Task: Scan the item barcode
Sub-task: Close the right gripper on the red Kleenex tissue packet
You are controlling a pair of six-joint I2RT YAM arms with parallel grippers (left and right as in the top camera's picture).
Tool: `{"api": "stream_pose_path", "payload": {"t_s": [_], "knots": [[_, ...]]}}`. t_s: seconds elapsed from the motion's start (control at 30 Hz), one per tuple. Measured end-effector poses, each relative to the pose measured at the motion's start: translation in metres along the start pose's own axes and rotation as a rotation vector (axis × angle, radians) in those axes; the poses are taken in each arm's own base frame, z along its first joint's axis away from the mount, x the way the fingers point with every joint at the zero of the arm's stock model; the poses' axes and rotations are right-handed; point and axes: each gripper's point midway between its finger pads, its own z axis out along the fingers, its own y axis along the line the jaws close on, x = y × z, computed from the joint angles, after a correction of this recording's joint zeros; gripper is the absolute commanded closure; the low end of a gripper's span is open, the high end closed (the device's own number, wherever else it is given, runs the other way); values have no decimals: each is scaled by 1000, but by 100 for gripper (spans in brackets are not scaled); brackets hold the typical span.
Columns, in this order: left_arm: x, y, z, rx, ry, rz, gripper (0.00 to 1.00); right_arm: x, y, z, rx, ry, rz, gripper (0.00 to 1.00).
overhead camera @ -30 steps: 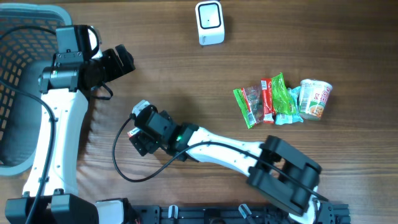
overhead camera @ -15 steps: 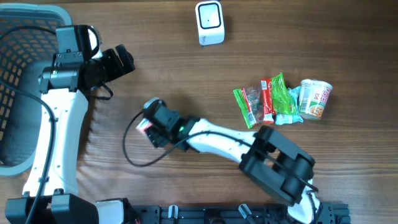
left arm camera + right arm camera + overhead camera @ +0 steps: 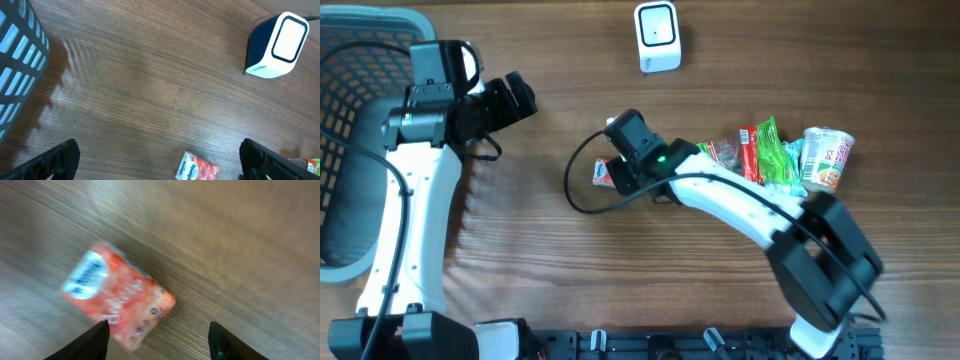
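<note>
The red tissue packet (image 3: 117, 297) lies flat on the bench (image 3: 240, 240), its white-and-blue label end turned away from the fingers. It sits just ahead of the right hand (image 3: 159, 326), off towards the finger at the picture's left, whose tip is at or very near the packet's near edge. The other finger is well clear of it. This hand's fingers stand apart and clamp nothing between them.

From overhead, the packet is at mid-bench, below and left of the white scanner (image 3: 657, 35). To its right lie snack packets (image 3: 745, 160) and a noodle cup (image 3: 827, 158). The left hand (image 3: 157, 150) hangs wide open and empty beside the basket (image 3: 350, 120).
</note>
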Motion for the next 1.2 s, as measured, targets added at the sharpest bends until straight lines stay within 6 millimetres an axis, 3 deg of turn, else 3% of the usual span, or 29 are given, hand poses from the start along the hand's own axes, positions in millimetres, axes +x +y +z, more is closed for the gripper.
{"api": "stream_pose_path", "payload": {"t_s": [0.07,0.1,0.17,0.2,0.23,0.37,0.53,0.6,0.8,1.0,1.2], "knots": [[0,0,0,0,0,0,0,-13,7,-20,-33,-51,-22,41],[0,0,0,0,0,0,0,-17,11,-28,-54,-68,-22,49],[0,0,0,0,0,0,0,-20,18,-35,-98,-78,-9,72],[0,0,0,0,0,0,0,-18,22,-35,-125,-69,14,92],[0,0,0,0,0,0,0,-16,27,-35,-150,-58,32,96],[0,0,0,0,0,0,0,0,37,-27,-209,8,165,96],[0,0,0,0,0,0,0,53,33,11,-175,176,394,96],[0,0,0,0,0,0,0,59,35,21,-181,187,455,96],[0,0,0,0,0,0,0,60,44,36,-230,184,601,96],[0,0,0,0,0,0,0,58,49,41,-253,182,639,96],[0,0,0,0,0,0,0,38,34,49,-180,56,628,96]]}}
